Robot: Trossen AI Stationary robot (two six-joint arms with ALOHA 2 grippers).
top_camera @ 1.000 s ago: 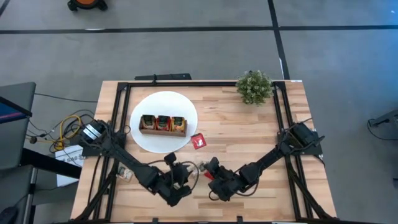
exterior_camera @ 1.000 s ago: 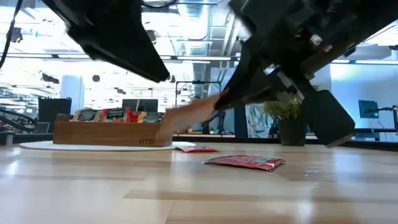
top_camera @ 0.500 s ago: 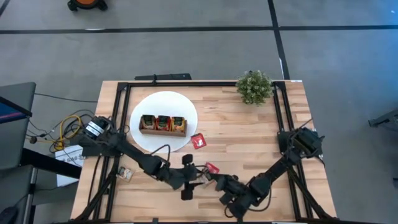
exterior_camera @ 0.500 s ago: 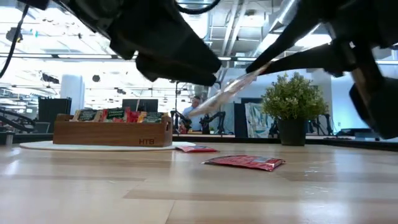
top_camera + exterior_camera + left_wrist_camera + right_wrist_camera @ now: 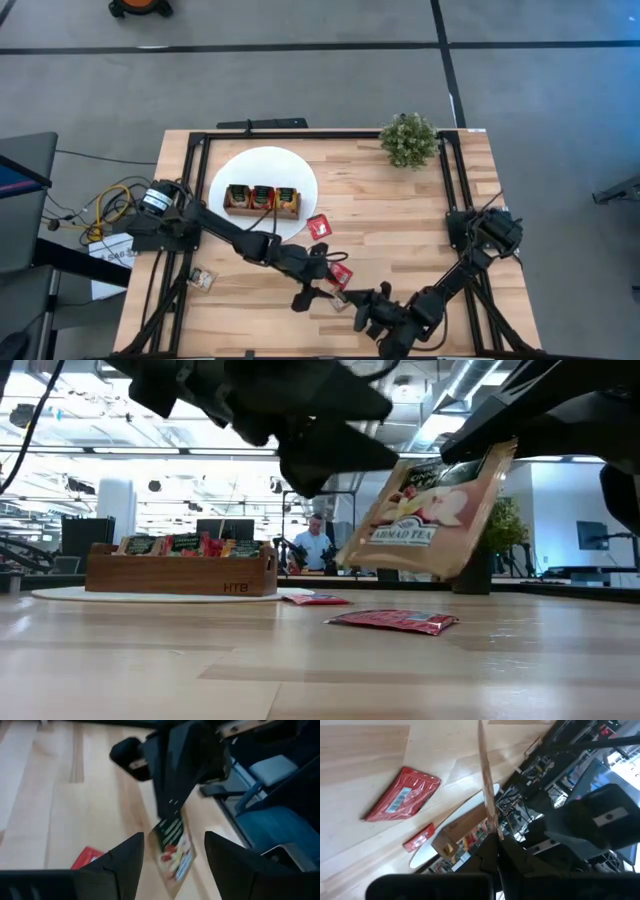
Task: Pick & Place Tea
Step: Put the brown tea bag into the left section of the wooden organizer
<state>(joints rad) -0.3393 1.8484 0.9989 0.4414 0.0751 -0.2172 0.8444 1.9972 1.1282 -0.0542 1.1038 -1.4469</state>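
Where overhead blurs, sachet legible (low)

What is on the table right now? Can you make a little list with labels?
held sachet: a tea sachet hangs above the table in the right gripper, jaws shut on its edge
left gripper: jaws open, facing that sachet
loose sachets: two red ones lie on the wood
tray: on the white disc, sachets inside
plant: far corner

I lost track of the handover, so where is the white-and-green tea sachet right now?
The white-and-green tea sachet hangs above the table's front middle, pinched by the right gripper, with the open left gripper just beside it and a red sachet lying on the wood below.
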